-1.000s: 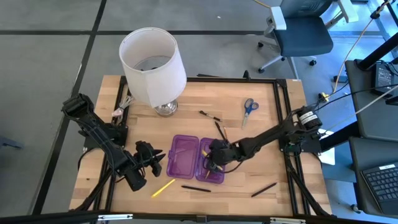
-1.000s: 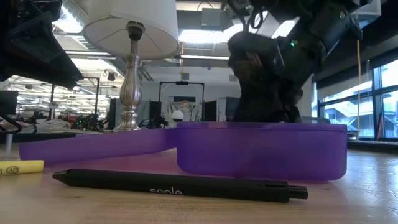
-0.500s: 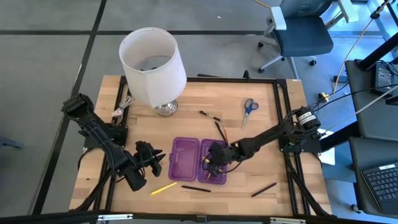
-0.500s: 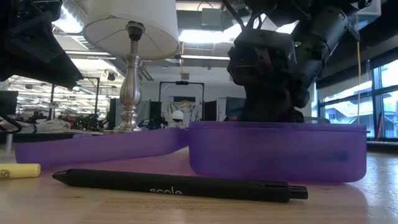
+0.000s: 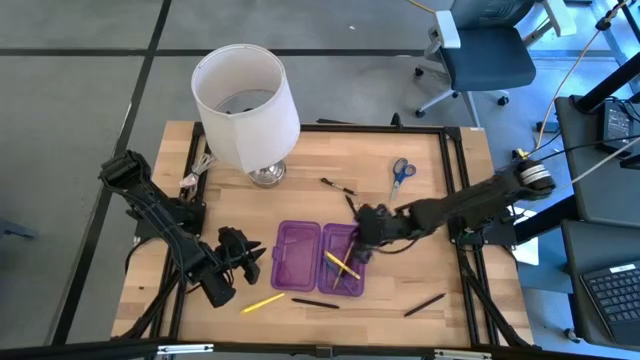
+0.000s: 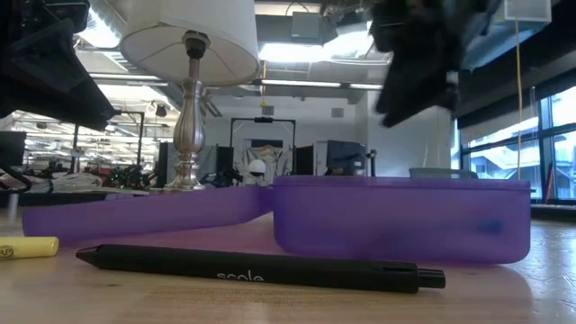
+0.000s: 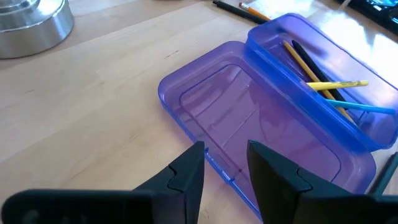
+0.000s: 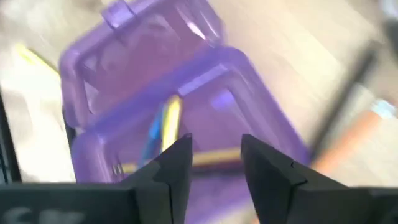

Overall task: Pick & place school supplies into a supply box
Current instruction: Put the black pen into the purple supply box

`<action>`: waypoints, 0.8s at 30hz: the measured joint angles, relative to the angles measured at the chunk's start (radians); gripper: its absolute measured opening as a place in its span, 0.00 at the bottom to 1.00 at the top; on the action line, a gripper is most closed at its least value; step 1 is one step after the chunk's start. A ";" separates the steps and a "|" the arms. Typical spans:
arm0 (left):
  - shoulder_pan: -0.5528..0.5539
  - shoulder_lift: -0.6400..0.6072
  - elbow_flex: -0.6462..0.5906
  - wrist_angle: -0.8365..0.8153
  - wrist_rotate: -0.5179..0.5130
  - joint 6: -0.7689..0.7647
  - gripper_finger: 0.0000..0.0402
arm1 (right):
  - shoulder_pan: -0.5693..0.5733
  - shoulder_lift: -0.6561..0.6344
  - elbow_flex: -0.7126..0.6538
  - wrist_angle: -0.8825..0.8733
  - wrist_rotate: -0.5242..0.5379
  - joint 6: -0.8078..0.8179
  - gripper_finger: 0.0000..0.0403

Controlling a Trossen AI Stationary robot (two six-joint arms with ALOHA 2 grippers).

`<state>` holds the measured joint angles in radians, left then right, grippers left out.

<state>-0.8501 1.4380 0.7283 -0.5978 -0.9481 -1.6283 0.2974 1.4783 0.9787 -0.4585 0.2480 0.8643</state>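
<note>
The purple pencil case [image 5: 318, 256] lies open near the middle of the worktop, toward its front edge. Its right half already holds a yellow pencil [image 5: 342, 265] lying aslant, and the left wrist view shows a dark pen and something with a light blue end beside it. So the job looks partly done.

Much is left, I'd say. A yellow highlighter [image 5: 262, 301] and a black pen [image 5: 315, 302] lie just in front of the case, another black pen [image 5: 424, 304] sits toward the front right corner, a few pens and pencils [image 5: 345, 198] lie just behind the case, and the blue-handled scissors [image 5: 400, 176] rest well back on the right.

The right gripper [image 5: 368, 226] hangs above the case's back right corner, fingers parted and holding nothing. The left gripper [image 5: 252, 258] waits just left of the case, fingers parted too, nothing between them.

A lamp with a white shade [image 5: 245, 105] stands by the back edge, left of centre, clear of the remaining supplies. Nothing seems to block the case.
</note>
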 joint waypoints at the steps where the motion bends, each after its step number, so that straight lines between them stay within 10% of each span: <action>1: 0.000 0.000 0.000 0.000 0.000 0.000 0.28 | 0.001 -0.025 0.000 -0.047 -0.003 0.010 0.35; 12: 0.000 0.000 0.000 -0.004 0.000 0.011 0.29 | 0.156 -0.082 0.000 -0.256 -0.216 -0.102 0.34; 24: 0.002 0.000 0.000 -0.004 -0.060 0.115 0.28 | 0.465 0.056 0.001 -0.239 -0.170 -0.053 0.34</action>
<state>-0.8486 1.4380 0.7282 -0.6016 -1.0080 -1.5135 0.7619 1.5345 0.9798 -0.6975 0.0785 0.8111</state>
